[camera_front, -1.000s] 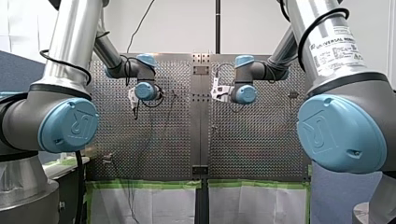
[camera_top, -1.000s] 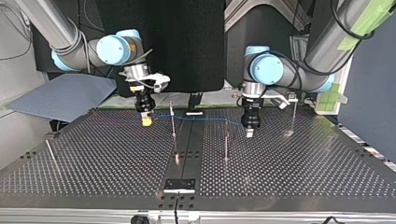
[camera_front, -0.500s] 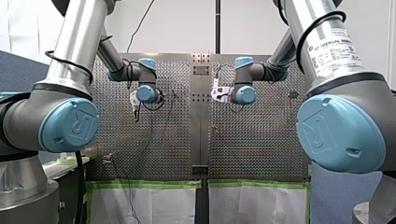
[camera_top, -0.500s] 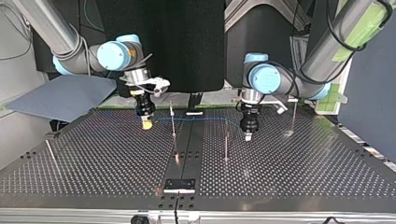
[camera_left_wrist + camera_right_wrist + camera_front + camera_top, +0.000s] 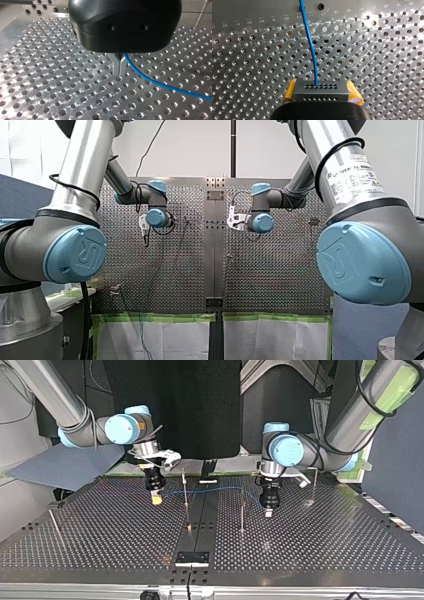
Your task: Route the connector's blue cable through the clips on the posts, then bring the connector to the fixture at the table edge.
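**Hidden or unclear**
- Front view: both grippers are too small and too far off to read, and the cable cannot be made out there.
- Left wrist view: a black housing covers the roots of the fingers, so the exact spot of the grip is hidden.
- Top view: the clips on the two middle posts (image 5: 185,487) are too small to make out. The cable passes both posts near their tops, but I cannot tell whether it sits in any clip.

**Connector** (image 5: 322,90)
- Dark grey block with two rows of small holes.
- Held above the perforated table (image 5: 325,540), at the top view's left of centre.
- My right gripper (image 5: 321,86) is clamped on its two sides with yellow pads (image 5: 290,90).

**Blue cable** (image 5: 310,45)
- Thin, single strand.
- It leaves the connector's top row of holes and runs ahead of the gripper.
- In the top view it spans between the two grippers in a shallow sag.

**Left gripper** (image 5: 120,71)
- Metal fingers (image 5: 117,65) pressed together.
- The cable comes out beside them near their base and trails off over the table.

**Fixture** (image 5: 192,558)
- Small plate at the table's near edge in the top view, well apart from the connector.
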